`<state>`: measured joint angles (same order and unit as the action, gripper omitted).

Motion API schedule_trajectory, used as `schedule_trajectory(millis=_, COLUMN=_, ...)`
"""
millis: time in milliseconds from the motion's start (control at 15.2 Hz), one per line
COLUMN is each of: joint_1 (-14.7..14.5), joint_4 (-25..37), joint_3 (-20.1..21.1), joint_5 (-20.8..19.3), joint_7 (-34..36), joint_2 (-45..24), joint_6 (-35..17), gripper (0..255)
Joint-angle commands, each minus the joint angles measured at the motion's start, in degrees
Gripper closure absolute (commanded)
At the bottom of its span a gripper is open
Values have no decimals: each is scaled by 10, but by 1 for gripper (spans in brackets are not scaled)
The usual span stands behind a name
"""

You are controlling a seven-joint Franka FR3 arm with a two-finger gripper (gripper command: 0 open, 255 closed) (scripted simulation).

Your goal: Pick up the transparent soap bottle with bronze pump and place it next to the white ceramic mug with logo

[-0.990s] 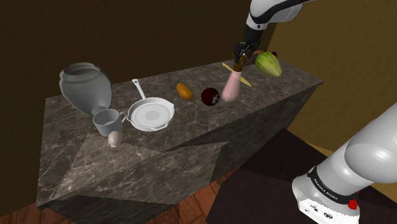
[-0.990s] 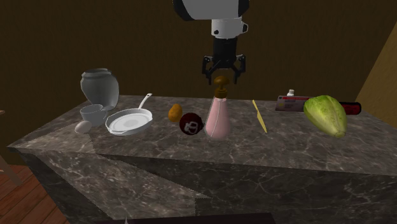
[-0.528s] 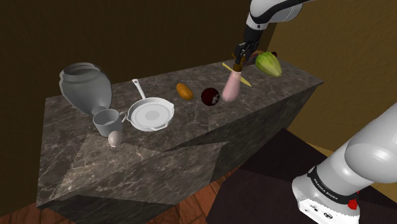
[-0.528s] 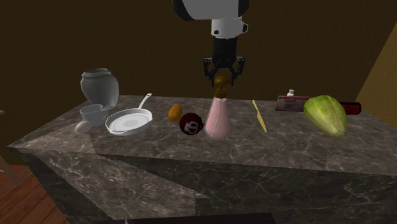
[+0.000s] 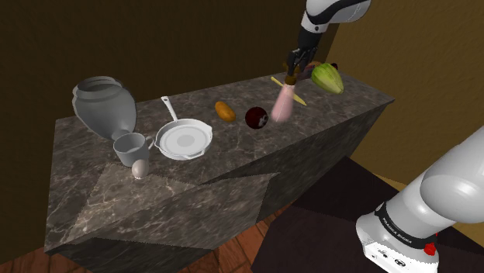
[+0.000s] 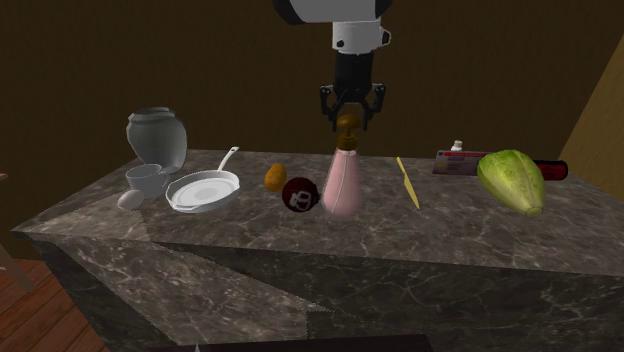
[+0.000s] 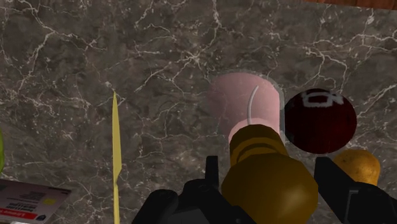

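Observation:
The soap bottle (image 5: 283,105) has a pale pink body and a bronze pump. It hangs just above the dark marble counter (image 5: 194,182), between a dark red ball and a yellow stick. My gripper (image 5: 292,76) comes straight down from above and is shut on the pump (image 6: 348,124). In the wrist view the fingers (image 7: 213,170) clasp the bronze pump (image 7: 267,184), with the bottle's pink body (image 7: 245,105) below my gripper (image 7: 270,175). The pale mug (image 5: 130,147) stands far off at the counter's other end, beside a pan; I can make out no logo on the mug (image 6: 146,178).
Between bottle and mug lie the dark red ball (image 5: 257,118), a potato (image 5: 225,111) and a white frying pan (image 5: 184,140). A grey jar (image 5: 103,105) stands behind the mug, an egg (image 5: 140,167) in front. A yellow stick (image 6: 407,182), a cabbage (image 6: 511,180) and a tube (image 6: 460,160) lie beyond the bottle.
The fingers have closed onto the pump, having stood open around it a second ago. The gripper and bottle have since risen slightly off the counter.

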<state>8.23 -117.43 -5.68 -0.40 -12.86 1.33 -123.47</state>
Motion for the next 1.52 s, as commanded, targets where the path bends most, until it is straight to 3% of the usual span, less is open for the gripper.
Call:
schedule_trajectory(millis=0, joint_1=0, joint_4=10, joint_3=0, joint_5=0, joint_7=0, joint_2=3, joint_6=13, gripper=255)
schedule_trajectory(millis=1452, joint_1=-1, joint_4=163, joint_3=1, joint_5=-1, joint_7=0, joint_2=19, joint_6=181, gripper=255)
